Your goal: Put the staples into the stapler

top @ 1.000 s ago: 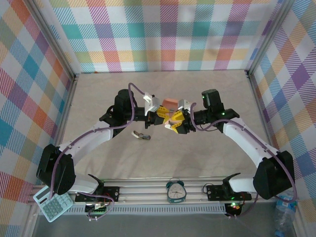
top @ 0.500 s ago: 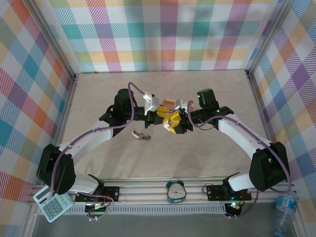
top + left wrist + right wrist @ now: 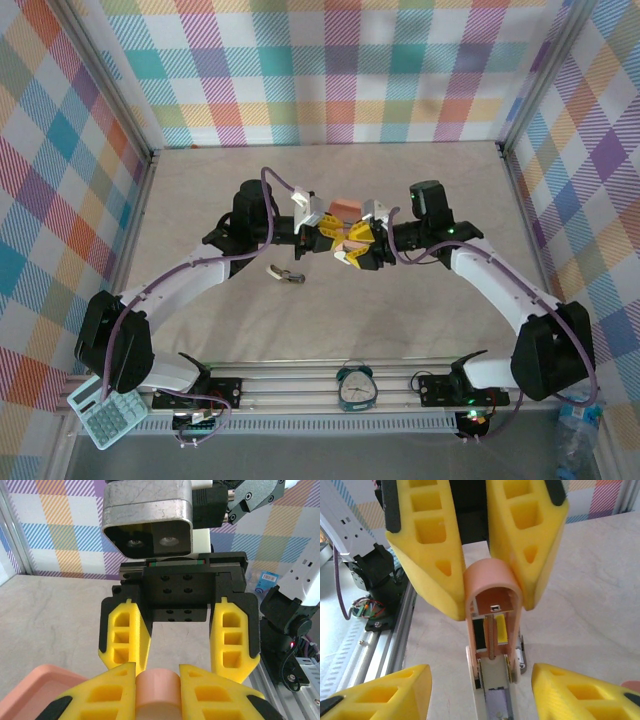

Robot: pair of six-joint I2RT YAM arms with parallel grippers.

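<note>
Stapler [image 3: 492,587], small and salmon-pink, held in the air above the bench [image 3: 430,190] where the two arms meet. The left fingers [image 3: 427,555] are closed tight on its rounded rear end, one on each flank. The right fingers [image 3: 385,690] are parted wide enough to straddle the stapler's front half. There is a clear gap on both sides, so they hold nothing. The stapler is swung open, and its channel faces the right wrist camera, with a thin rod down the middle and a yellow piece just beside the rod. A pale grey patch in the channel, further towards the stapler's front, may be staples but is too blurred to tell. No loose strip can be picked out with confidence. A small dark-and-metal item [image 3: 286,273] lies on the bench to the left of the stapler and nearer the arm bases, too small to identify. By judgement, a staple strip will be very light, stiff along its length and smooth. It is likely to snap at its glued joints if bent or squeezed hard. It is best pinched lightly across its two long sides near the middle. The stapler is rigid, light plastic, and the rear grip leaves the channel free.
</note>
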